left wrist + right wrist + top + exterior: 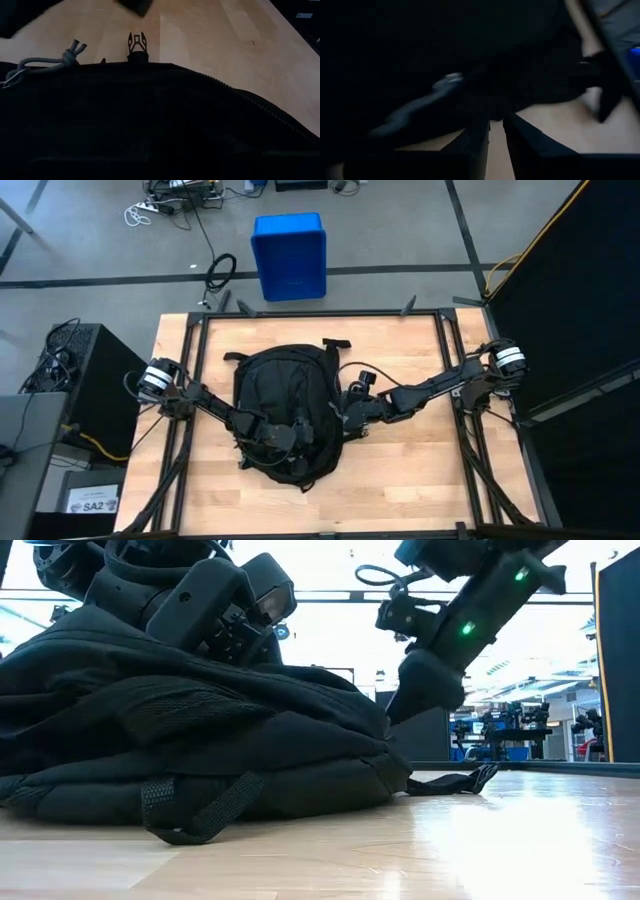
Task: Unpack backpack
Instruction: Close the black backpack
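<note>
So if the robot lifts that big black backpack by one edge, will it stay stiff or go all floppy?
Probably floppy: the backpack lies slumped and creased on the table, and its straps trail loose. It would likely sag from whichever edge is lifted. It looks unlikely to roll or slide, since it sits wide and flat on the wood. Its weight can't be judged; nothing shows what is inside.

Blue bin point(289, 255) on floor beyond table point(420, 470); cables point(170, 205) nearby.

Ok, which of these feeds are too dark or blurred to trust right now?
Right wrist view: nearly black and smeared, only the right tool shows against pale wood. Left wrist view: black backpack fills the lower part of the frame, but the zipper cord is sharp. Low view: bright backlight, but the backpack's creases and straps show clearly. High view: evenly lit.
</note>
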